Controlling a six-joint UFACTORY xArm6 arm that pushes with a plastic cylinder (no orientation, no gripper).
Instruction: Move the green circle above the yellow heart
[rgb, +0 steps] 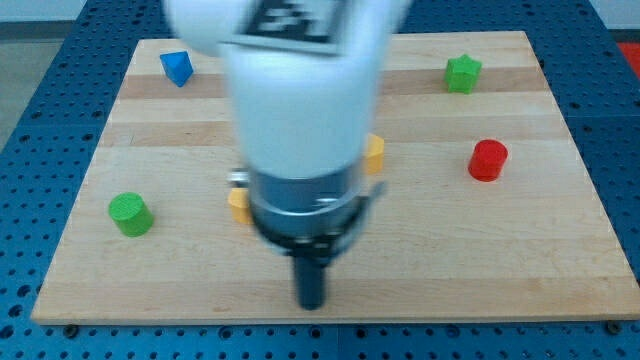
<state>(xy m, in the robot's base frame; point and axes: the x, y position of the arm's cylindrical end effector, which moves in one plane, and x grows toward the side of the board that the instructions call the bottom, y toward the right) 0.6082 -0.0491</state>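
Observation:
The green circle is a short green cylinder at the view's left on the wooden board. A yellow block, mostly hidden behind the arm, shows just left of the arm's body; its shape cannot be made out. Another yellow block peeks out at the arm's right side. My tip sits near the board's bottom edge, below and to the right of the left yellow block and far to the right of the green circle. It touches no block.
A blue block lies at the top left. A green star lies at the top right. A red cylinder lies at the right. The arm's white and grey body covers the board's middle.

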